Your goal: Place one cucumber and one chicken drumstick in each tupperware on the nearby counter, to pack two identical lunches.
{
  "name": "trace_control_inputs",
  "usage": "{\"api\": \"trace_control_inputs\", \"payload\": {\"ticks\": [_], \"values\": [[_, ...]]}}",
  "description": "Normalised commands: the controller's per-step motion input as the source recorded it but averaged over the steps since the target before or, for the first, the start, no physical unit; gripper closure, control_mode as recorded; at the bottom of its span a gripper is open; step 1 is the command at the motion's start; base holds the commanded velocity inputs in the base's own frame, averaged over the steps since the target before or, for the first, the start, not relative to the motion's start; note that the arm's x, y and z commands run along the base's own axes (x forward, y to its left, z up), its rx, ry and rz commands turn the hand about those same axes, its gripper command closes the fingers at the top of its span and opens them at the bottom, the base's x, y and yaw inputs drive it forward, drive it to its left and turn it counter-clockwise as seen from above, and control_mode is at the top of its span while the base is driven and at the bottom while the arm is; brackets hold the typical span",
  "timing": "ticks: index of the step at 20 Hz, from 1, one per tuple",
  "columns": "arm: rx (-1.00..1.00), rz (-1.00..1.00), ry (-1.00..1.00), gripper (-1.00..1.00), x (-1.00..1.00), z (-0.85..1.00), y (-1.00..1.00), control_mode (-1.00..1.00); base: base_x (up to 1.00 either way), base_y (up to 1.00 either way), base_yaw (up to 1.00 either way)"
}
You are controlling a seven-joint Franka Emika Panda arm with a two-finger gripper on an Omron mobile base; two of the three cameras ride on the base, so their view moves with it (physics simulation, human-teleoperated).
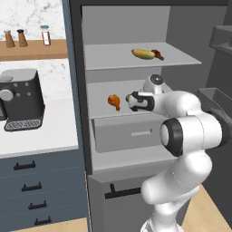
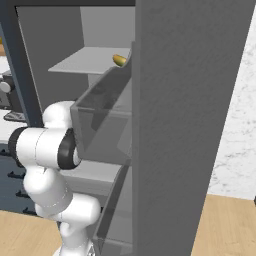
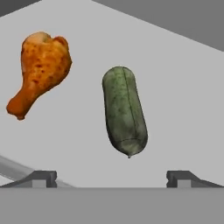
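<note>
Inside the open fridge, my gripper (image 3: 111,177) hung with its fingers spread wide and empty over the middle shelf (image 3: 183,87), lined up on the cucumber (image 3: 124,109) lying there, with the chicken drumstick (image 3: 40,70) just beside it, apart, nearer the shelf's left edge. The cucumber's rounded skin looked likely to roll or squirt out if my fingers closed off-centre, and a wide approach might have nudged the drumstick. A second, yellowish cucumber lay on the upper shelf (image 1: 181,58), and the white counter (image 1: 50,131) stood to the fridge's left.

Both base views look forward from behind the arm into the open fridge (image 1: 136,68); hand view close above its shelf (image 3: 175,87).
</note>
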Motion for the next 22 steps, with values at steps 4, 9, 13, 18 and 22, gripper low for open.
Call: {"api": "trace_control_inputs", "payload": {"ticks": [4,9,13,18,22], "values": [[0.00,0.00,-0.04,-1.00,0.38,-0.11,0.00,-1.00,0.00,0.00,0.00],[0.00,0.00,-0.02,-1.00,0.32,-0.21,0.00,-1.00,0.00,0.00,0.00],[0.00,0.00,0.00,-1.00,0.27,-0.26,0.00,-1.00,0.00,0.00,0.00],[0.00,0.00,0.00,1.00,0.27,-0.33,-0.03,-1.00,0.00,0.00,0.00],[0.00,0.00,0.02,1.00,0.25,-0.33,-0.05,-1.00,0.00,0.00,0.00]]}}
